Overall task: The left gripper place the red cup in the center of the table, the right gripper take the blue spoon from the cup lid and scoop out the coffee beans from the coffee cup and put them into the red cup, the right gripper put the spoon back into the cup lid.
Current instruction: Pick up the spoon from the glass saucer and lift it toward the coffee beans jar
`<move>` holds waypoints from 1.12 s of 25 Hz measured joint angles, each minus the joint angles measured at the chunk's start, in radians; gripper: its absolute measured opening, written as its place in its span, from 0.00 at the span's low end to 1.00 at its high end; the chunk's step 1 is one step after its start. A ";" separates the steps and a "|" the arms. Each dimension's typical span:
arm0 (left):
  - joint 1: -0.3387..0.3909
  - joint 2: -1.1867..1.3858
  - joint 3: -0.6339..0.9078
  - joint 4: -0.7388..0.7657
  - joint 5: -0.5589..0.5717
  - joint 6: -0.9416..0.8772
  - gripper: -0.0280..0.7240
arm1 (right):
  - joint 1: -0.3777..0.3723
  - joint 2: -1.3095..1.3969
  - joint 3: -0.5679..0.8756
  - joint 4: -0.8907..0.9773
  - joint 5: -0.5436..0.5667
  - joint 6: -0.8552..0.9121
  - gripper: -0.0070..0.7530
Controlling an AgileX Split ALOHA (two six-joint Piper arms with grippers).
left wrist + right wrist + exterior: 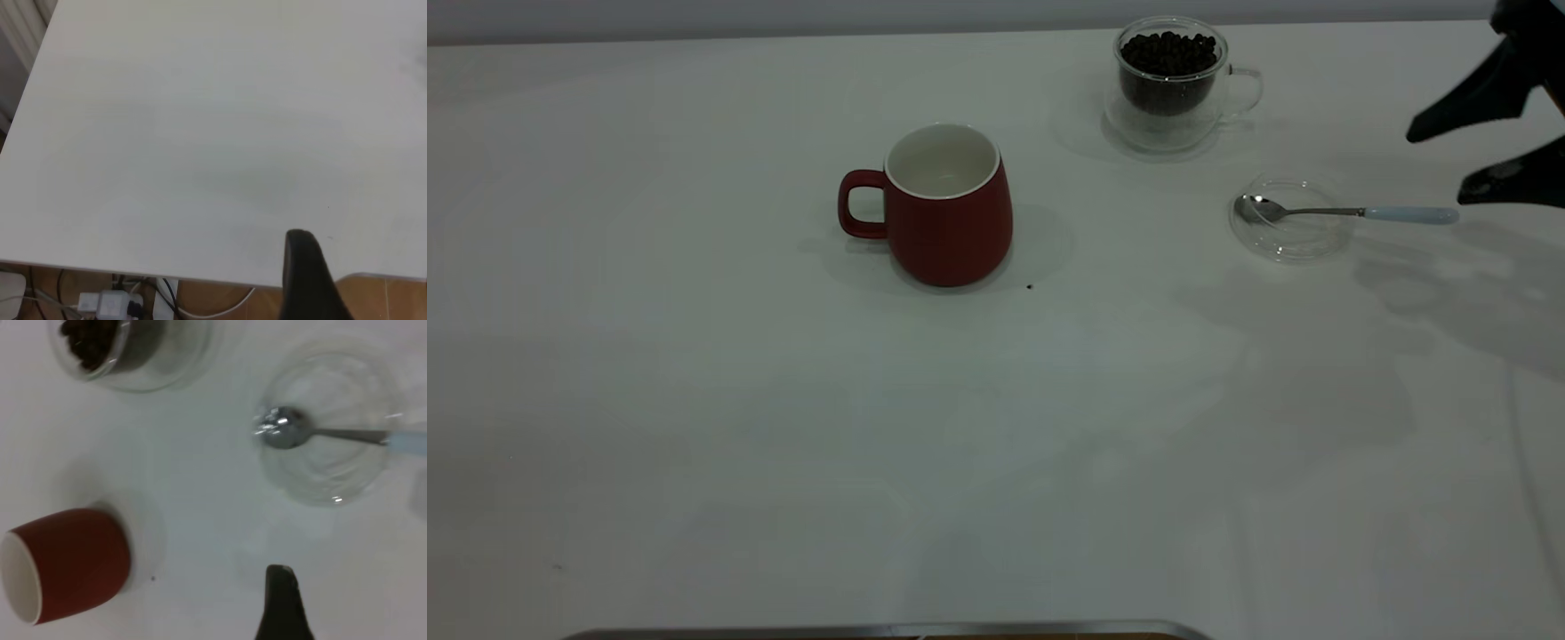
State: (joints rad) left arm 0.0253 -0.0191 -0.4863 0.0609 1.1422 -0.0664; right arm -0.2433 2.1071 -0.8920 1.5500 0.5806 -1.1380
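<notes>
The table (694, 427) is a broad white top, and the biggest thing on it is the red cup (945, 209), standing upright near the middle with its handle pointing to nine o'clock and its white inside apparently empty; as thick ceramic it is probably heavy and stable, so it should sit firm while beans are tipped in. At about two o'clock from it, well apart, stands the coffee cup (1172, 84), clear glass with its handle at three o'clock, filled to near the rim with coffee beans (1168, 53); glass like this is likely smooth and fragile, and light enough to slide if a spoon pushes its wall. At about three o'clock from the red cup lies the cup lid (1291, 222), a shallow glass disc that would skate easily if nudged. The spoon (1347, 212) rests across it, its metal bowl in the lid and its pale blue handle running past the rim toward three o'clock. It is stiff, thin and light, and the best hold is judged to be the blue handle, where it clears the lid. The right gripper (1449, 164) hovers at the table's right edge with its two black fingers spread wide and holding nothing; the handle's end lies just beside the lower fingertip, below the gap, not yet between the fingers. The left gripper (308, 280) is off over the table's bare edge, and its fingers are apart. A dark speck (1030, 287) lies just beside the red cup's base.
</notes>
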 joint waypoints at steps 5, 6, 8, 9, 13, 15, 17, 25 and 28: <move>0.000 0.000 0.000 0.000 0.000 -0.001 0.68 | -0.025 0.059 -0.001 0.024 0.013 -0.049 0.78; 0.000 0.000 0.000 0.000 0.000 -0.001 0.68 | -0.028 0.070 -0.001 0.038 0.017 -0.073 0.78; 0.000 0.000 0.000 0.000 0.000 -0.001 0.68 | -0.038 0.095 -0.003 0.078 0.028 -0.123 0.78; 0.000 0.000 0.000 0.000 0.000 -0.001 0.68 | -0.044 0.105 -0.004 0.094 0.036 -0.144 0.78; 0.000 0.000 0.000 0.000 0.000 -0.001 0.68 | -0.077 0.143 -0.008 0.150 0.074 -0.236 0.78; 0.000 0.000 0.000 0.000 0.000 -0.001 0.68 | -0.088 0.163 -0.011 0.179 0.096 -0.281 0.78; 0.000 0.000 0.000 0.000 0.000 -0.001 0.68 | -0.094 0.187 -0.023 0.195 0.114 -0.315 0.78; 0.000 0.000 0.000 0.000 0.000 -0.001 0.68 | -0.095 0.295 -0.123 0.191 0.170 -0.339 0.78; 0.000 0.000 0.000 0.000 0.000 0.000 0.68 | -0.097 0.313 -0.137 0.185 0.175 -0.339 0.78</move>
State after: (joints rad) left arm 0.0253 -0.0191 -0.4863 0.0609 1.1422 -0.0665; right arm -0.3402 2.4198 -1.0295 1.7346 0.7551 -1.4774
